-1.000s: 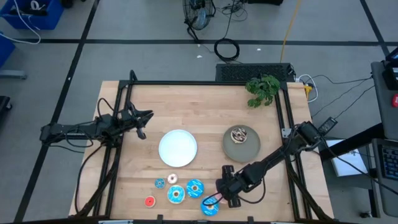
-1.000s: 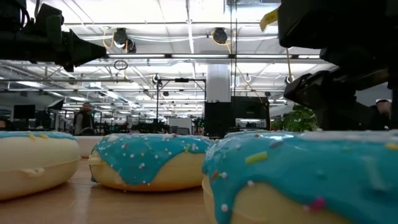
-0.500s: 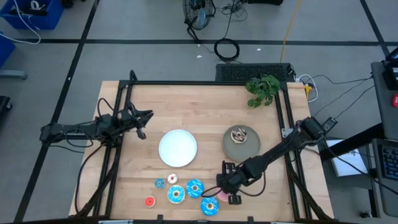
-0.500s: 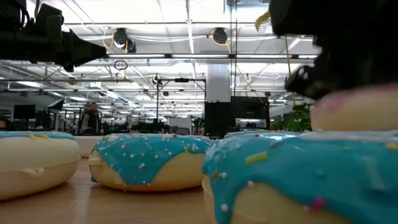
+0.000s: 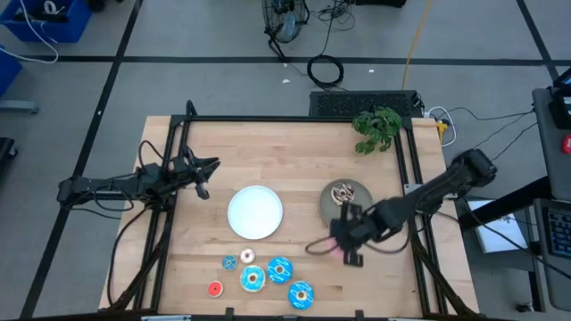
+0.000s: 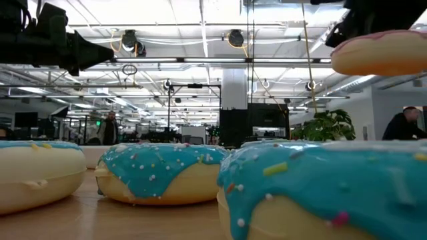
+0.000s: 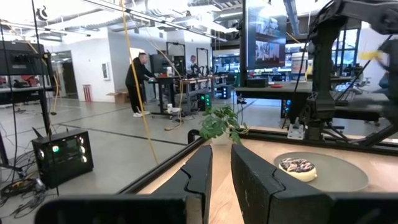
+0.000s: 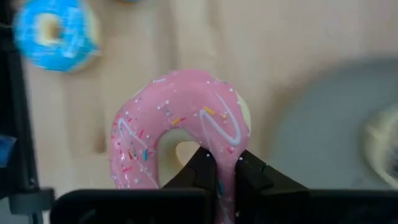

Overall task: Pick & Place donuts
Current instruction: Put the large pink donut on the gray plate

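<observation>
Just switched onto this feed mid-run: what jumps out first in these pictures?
The right gripper is shut on a pink iced toy ring donut with sprinkles, held above the wooden table beside the round grey plate. A brown sprinkled donut lies on that plate, the round white plate is bare, and blue iced donuts lie near the front edge.

You see two slim black arms, the left arm [image 5: 116,185] at the frame's left, the right arm [image 5: 419,198] at its right. Each ends in two dark, blocky fingers [image 7: 200,173]. Black cables loop along the links.
</observation>
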{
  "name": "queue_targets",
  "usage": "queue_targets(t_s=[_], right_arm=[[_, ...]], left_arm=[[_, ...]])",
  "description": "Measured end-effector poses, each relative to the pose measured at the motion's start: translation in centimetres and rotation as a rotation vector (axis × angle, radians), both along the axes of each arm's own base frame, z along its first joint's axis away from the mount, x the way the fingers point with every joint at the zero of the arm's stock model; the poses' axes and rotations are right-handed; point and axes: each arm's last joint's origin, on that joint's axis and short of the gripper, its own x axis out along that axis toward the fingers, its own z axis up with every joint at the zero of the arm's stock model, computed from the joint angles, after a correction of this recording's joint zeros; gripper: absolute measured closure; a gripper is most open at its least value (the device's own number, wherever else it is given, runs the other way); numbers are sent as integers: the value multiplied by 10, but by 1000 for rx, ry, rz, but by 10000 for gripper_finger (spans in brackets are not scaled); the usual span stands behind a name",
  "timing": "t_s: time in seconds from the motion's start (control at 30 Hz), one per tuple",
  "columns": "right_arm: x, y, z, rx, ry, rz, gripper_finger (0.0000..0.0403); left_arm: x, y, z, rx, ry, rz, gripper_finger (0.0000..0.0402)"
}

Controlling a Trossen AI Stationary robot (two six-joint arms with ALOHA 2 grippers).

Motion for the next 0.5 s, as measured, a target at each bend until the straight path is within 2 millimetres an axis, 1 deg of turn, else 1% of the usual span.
queue_targets(t_s=[0.07, 0.17, 0.33, 0.5], right_arm=[[-7, -11, 9, -2, 17, -39, 389], [-13, -21, 19, 2, -5, -47, 389], [-15, -28, 29, 19, -61, -43, 388], [-15, -31, 32, 53, -61, -59, 388]], left_arm=[[0, 0, 0, 0, -5, 0, 334], [0, 0, 0, 6, -1, 1, 334], [0, 0, 0, 7, -1, 1, 334], [0, 0, 0, -6, -6, -1, 334]])
